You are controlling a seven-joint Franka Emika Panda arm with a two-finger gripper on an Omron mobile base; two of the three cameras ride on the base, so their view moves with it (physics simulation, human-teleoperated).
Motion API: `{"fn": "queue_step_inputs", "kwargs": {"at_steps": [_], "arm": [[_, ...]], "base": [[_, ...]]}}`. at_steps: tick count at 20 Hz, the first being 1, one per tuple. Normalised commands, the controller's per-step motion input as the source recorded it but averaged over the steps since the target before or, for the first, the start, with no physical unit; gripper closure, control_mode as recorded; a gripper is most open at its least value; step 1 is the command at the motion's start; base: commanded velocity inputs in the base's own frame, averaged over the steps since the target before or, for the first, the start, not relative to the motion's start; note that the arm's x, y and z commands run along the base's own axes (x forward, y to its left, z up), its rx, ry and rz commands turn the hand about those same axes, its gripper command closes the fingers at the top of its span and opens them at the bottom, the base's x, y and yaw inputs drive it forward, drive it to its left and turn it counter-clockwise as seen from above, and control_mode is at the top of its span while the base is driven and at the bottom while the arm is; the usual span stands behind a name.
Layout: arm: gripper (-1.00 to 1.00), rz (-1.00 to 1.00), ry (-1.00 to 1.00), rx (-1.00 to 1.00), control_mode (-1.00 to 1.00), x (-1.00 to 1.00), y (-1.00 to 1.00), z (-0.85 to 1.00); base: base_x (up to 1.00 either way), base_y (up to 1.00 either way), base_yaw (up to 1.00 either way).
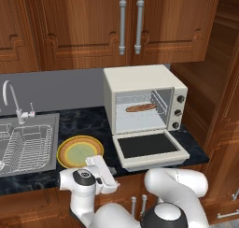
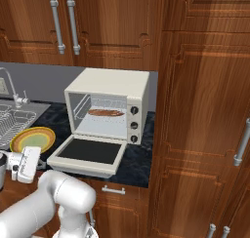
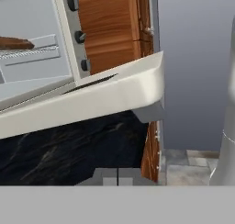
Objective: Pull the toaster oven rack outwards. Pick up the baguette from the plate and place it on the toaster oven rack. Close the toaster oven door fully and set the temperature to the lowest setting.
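At the far left a chrome faucet [image 1: 11,101] stands over a steel sink [image 1: 51,129] holding one silver wire dish-drying basket [image 1: 25,145]. Next on the dark marble tabletop [image 1: 84,122] lies one plate [image 1: 79,152], yellow-orange at the rim and pale green in the centre, with nothing on it. In front of it, above the tabletop's edge, hangs the pincer [image 3: 118,175], its two dark fingertips pressed together on nothing. To the right stands one cream-white toaster oven [image 1: 140,80], its door [image 1: 150,147] folded down flat toward the robot, dark glass up. Inside, one baguette [image 1: 141,108] lies on the toaster oven rack [image 1: 156,114], its long axis running left to right across the cavity, parallel to the door's hinge. Three round knobs [image 1: 177,112] run down the right panel. Two grey vertical handles [image 1: 130,25] hang on the wooden cabinets above. No writing can be read anywhere.
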Motion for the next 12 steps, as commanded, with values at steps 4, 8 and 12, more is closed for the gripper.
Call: {"fn": "queue_step_inputs", "kwargs": {"at_steps": [4,8,12], "arm": [[1.0,-0.01,0.0,0.09,-1.0,-0.14,-0.2,0.27],[1.0,0.0,0.0,0.07,-1.0,-0.04,-0.19,0.2],[1.0,0.0,0.01,0.0,-1.0,0.0,-0.03,0.0]], "base": [[0.0,0.0,0.0],[0.0,0.0,0.0],[0.0,0.0,0.0]]}}
